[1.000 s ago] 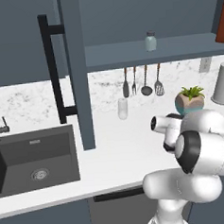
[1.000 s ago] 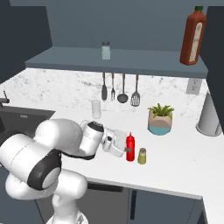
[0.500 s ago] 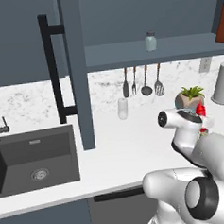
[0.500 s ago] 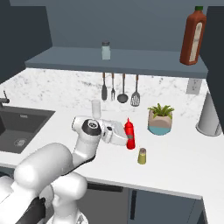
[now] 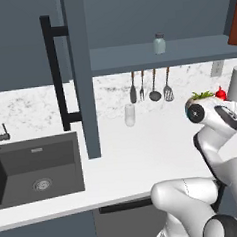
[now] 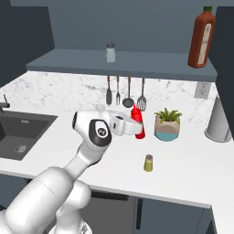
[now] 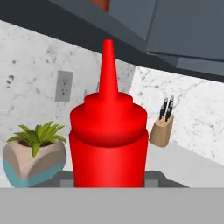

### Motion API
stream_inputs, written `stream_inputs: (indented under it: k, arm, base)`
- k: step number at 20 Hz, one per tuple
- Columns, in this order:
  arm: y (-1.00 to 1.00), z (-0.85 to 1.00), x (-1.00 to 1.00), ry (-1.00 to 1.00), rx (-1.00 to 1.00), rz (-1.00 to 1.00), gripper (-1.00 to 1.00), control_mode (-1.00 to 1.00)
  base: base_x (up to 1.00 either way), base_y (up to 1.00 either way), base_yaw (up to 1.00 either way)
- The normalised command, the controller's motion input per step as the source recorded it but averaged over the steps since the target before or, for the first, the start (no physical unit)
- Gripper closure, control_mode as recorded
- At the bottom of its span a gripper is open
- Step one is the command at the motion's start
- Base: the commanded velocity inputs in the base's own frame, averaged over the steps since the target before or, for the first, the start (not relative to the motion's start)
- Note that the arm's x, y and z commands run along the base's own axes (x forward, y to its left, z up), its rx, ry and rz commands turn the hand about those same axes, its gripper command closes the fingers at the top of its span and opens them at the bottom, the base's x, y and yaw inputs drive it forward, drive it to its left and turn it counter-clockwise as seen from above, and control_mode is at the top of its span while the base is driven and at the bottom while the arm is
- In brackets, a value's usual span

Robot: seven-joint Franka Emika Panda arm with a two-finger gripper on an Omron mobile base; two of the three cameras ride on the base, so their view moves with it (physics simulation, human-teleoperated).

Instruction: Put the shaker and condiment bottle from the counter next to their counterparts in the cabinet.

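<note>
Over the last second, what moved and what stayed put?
The hand, shut on the red bottle, lifted it off the counter and carried it up and back, so it now hangs in front of the plant. The yellow shaker, the shelf shaker and the brown bottle kept their places.

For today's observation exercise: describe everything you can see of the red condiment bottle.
The condiment bottle is bright red, glossy like plastic, with a round body, a stepped shoulder and a narrow pointed nozzle. It stands upright, clamped in the shut gripper, apparently lifted above the counter, in front of the potted plant.
</note>
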Motion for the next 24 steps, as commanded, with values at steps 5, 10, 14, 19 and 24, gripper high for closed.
stream_inputs:
  k: [5,10,14,19,24]
  arm:
    - [0.00,1.00,-0.10,0.02,0.01,0.17,1.00,-1.00]
    - [0.00,1.00,-0.04,0.16,0.02,0.17,1.00,-1.00]
    - [0.00,0.95,0.00,0.18,0.00,0.17,1.00,-1.00]
    - [0.01,0.53,-0.03,0.13,-0.01,0.14,1.00,-1.00]
    - [0.04,0.20,0.00,-0.03,0.01,0.00,1.00,-1.00]
  base:
    - [0.00,0.00,0.00]
    - [0.00,0.00,0.00]
    - [0.00,0.00,0.00]
    - [0.00,0.00,0.00]
    - [0.00,0.00,0.00]
